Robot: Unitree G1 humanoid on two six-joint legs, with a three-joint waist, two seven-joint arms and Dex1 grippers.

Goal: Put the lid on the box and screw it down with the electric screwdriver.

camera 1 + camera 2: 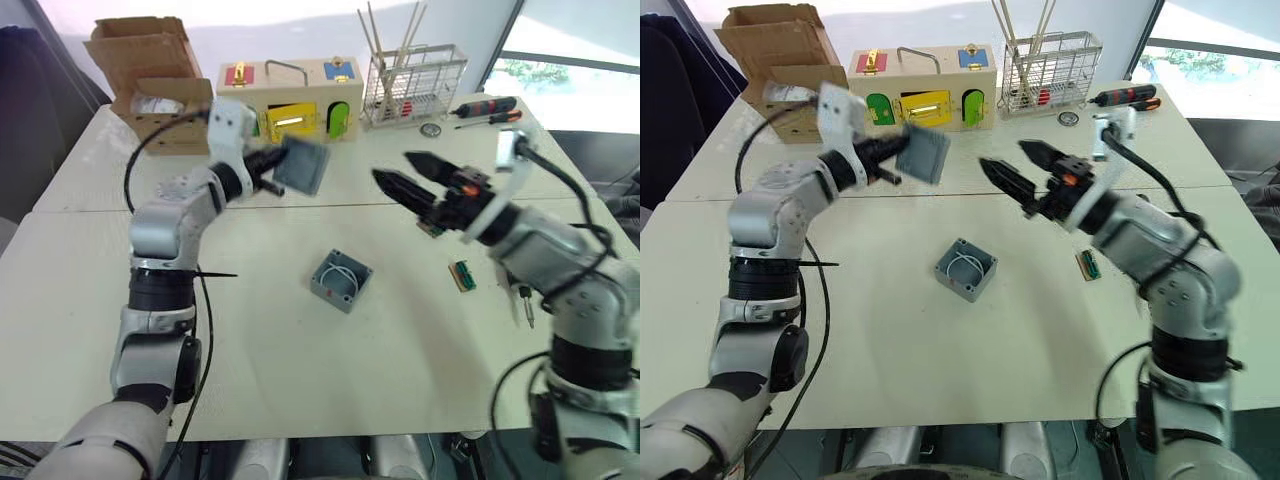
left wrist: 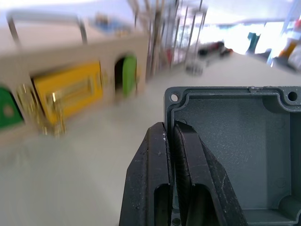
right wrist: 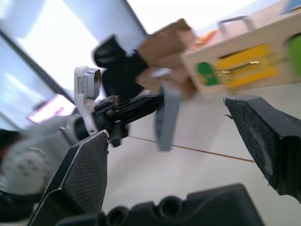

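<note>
Above the tabletop [image 1: 300, 370], our left claw [image 1: 268, 172] grips the grey lid [image 1: 303, 165] by 1 edge, holding it up in the air before the wooden latch box [image 1: 290, 100]. Below it, the open box [image 1: 341, 280] sits on the tabletop with white wires inside. Our right claw [image 1: 405, 175] hangs nearby, its 2 fingers spread apart and empty.

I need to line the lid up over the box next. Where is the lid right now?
The lid is held off the table, pinched in the left gripper, on the robot's left in the head views, in front of the wooden latch box and beyond the box.
</note>
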